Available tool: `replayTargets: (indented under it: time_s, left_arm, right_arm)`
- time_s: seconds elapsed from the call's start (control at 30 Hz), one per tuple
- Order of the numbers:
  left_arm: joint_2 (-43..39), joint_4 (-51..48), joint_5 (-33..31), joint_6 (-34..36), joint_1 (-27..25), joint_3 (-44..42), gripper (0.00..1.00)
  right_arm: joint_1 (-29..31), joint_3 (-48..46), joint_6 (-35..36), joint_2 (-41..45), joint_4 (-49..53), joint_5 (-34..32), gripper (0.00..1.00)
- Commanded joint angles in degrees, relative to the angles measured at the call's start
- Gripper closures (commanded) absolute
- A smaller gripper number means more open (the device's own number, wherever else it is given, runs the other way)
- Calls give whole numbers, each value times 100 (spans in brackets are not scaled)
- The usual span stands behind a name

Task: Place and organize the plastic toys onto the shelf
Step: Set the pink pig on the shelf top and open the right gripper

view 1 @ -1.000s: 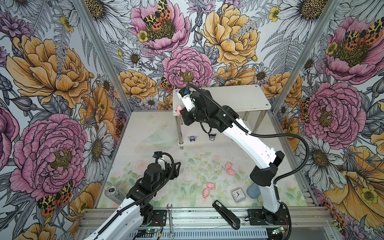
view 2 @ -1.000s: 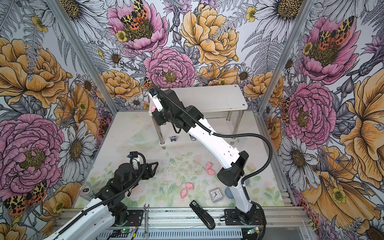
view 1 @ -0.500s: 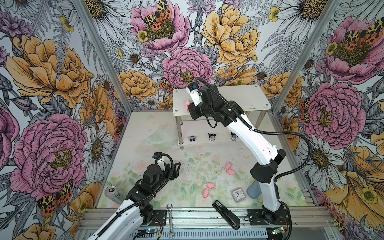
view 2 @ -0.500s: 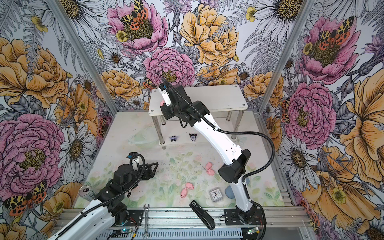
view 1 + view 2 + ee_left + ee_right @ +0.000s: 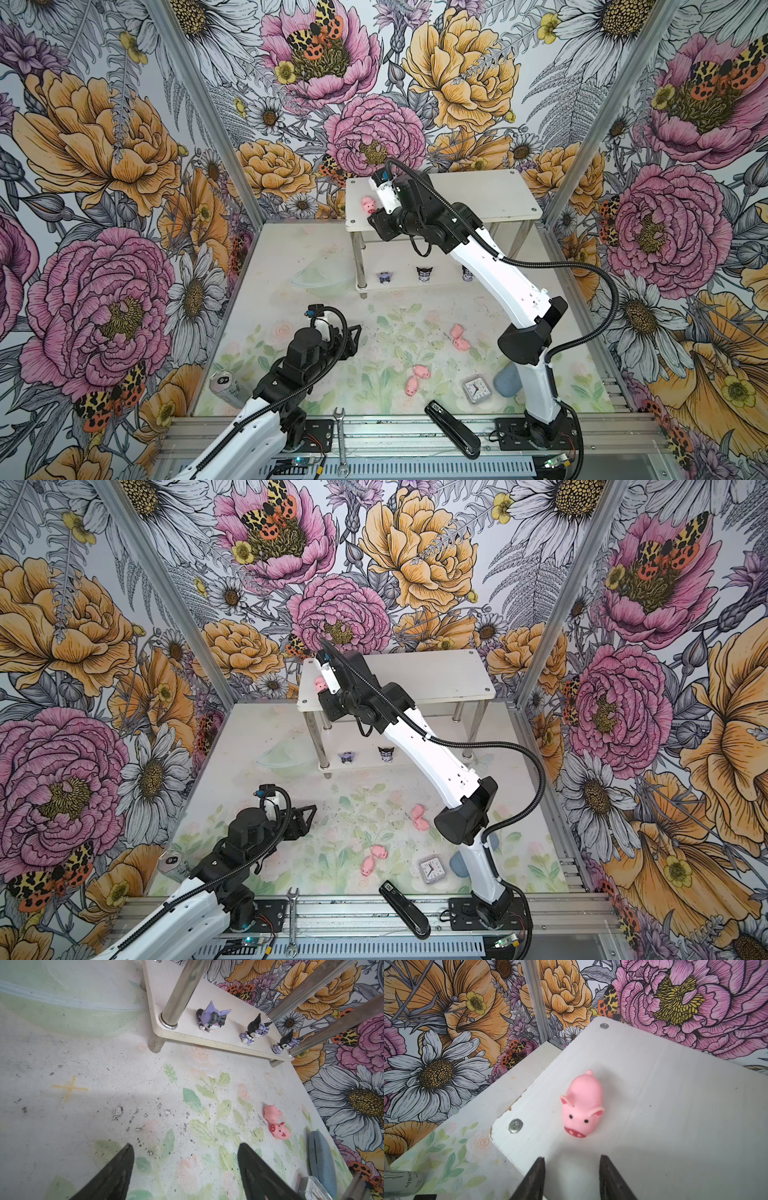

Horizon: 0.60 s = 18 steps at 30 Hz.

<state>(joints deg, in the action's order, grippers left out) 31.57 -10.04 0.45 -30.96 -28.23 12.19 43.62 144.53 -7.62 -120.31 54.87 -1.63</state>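
On the top board of the white shelf (image 5: pixel 478 195): one smooth, rounded pink pig (image 5: pixel 582 1105), upright, snout toward the right claw (image 5: pixel 572 1159). Claw partly spread, empty, just before the pig, not touching. On the lower board: three black-purple figurines (image 5: pixel 254 1028) in a row. Four more pigs (image 5: pixel 457 331) lying on the flowery table (image 5: pixel 316 257). Left claw (image 5: pixel 185 1147) wide, empty, above the table.

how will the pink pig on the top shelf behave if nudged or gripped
Likely stable: the pig stands upright, low and squat, on the shelf. Its smooth rounded body may slip in a pinch. Tiny beside the shelf, so probably light, easily slid.
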Motion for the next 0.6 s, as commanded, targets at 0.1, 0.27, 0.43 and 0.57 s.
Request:
replayTargets:
  time_s: [0.1, 0.27, 0.43, 0.57]
  left_arm:
    - [-61, 117, 44, 55, 69, -67, 20]
    - [-141, 94, 27, 43, 77, -79, 19]
    - [-134, 107, 29, 39, 83, -92, 19]
    - [-124, 119, 39, 40, 85, -94, 19]
  right_arm:
    - [-81, 419, -17, -200, 26, 104, 47]
    - [-91, 897, -89, -585, 17, -9, 41]
    - [-90, 1189, -120, -912, -69, -151, 40]
    - [-91, 1200, -175, -1021, -237, -238, 39]
